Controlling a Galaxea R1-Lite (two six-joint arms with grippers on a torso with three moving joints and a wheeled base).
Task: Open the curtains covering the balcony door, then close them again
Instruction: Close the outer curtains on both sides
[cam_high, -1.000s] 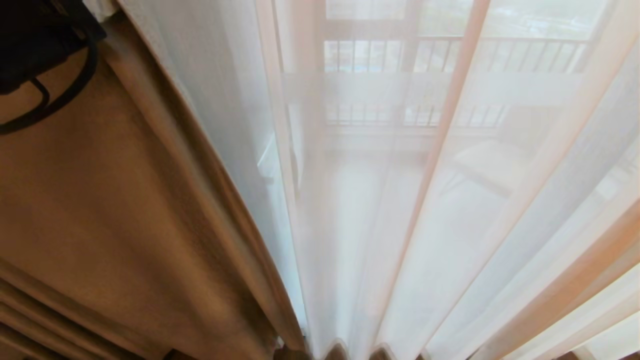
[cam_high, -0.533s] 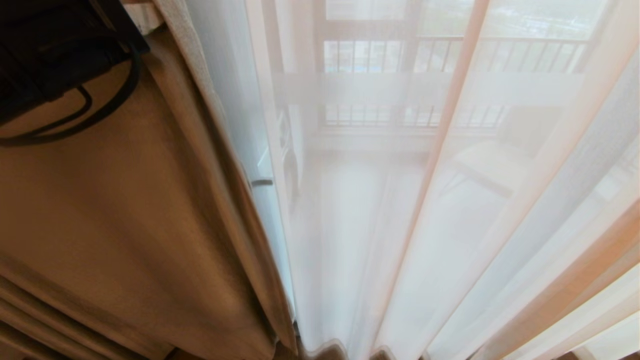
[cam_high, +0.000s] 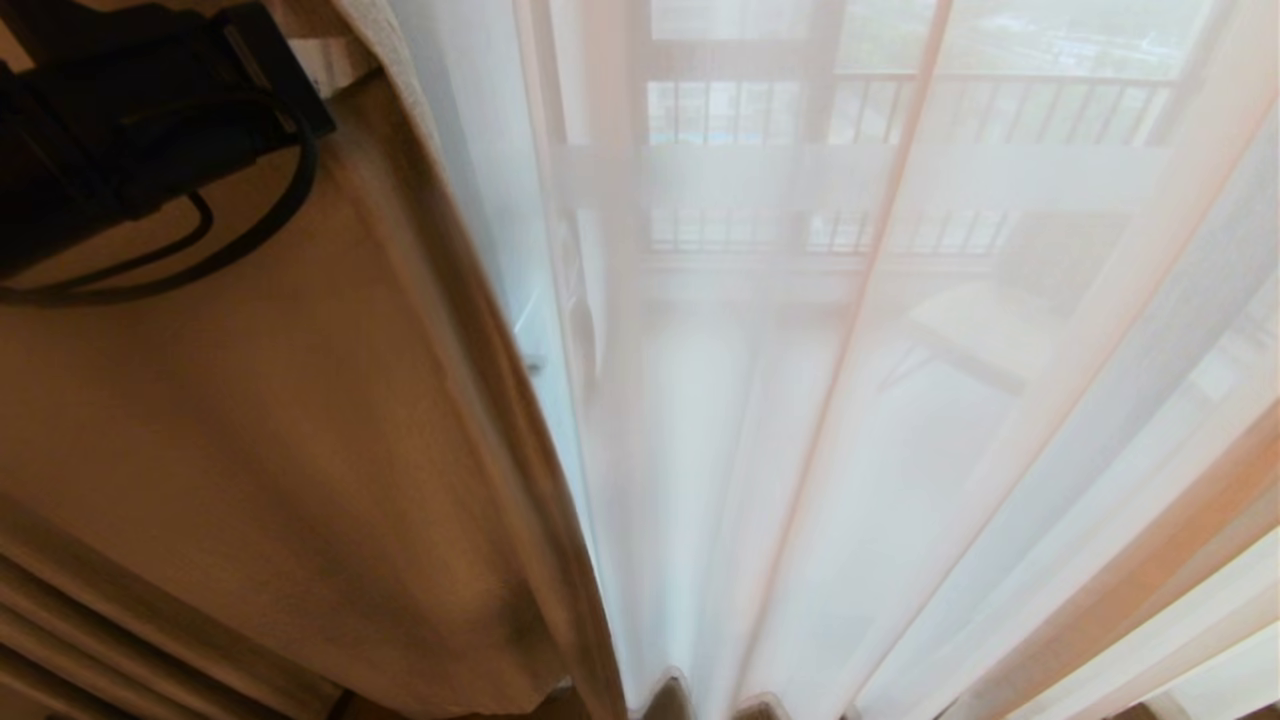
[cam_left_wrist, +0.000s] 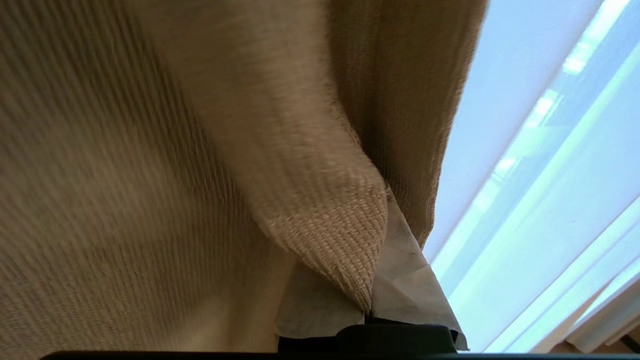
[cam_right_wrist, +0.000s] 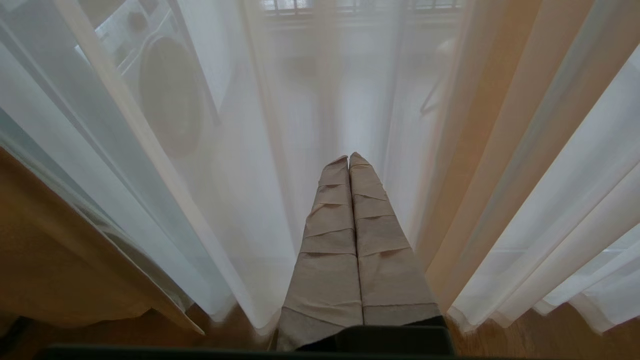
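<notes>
Left gripper (cam_left_wrist: 372, 315) clamped tight on the edge of the beige drape (cam_high: 250, 420) — woven fabric pinched between its wrapped fingers (cam_left_wrist: 405, 280), high at the head view's left. Right gripper (cam_right_wrist: 349, 162) closed and empty, pointing at the white sheers (cam_high: 800, 400), which hang across the balcony door (cam_high: 640, 150) — railing (cam_high: 900, 100) faint behind.

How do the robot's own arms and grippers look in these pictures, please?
The left arm is a black, boxy body with thin black cables looping below it. The right gripper has two long tapered fingers wrapped in overlapping bands of beige tape, rising from a black base. Of the left gripper, only similar beige wrapping and a black base show.
</notes>
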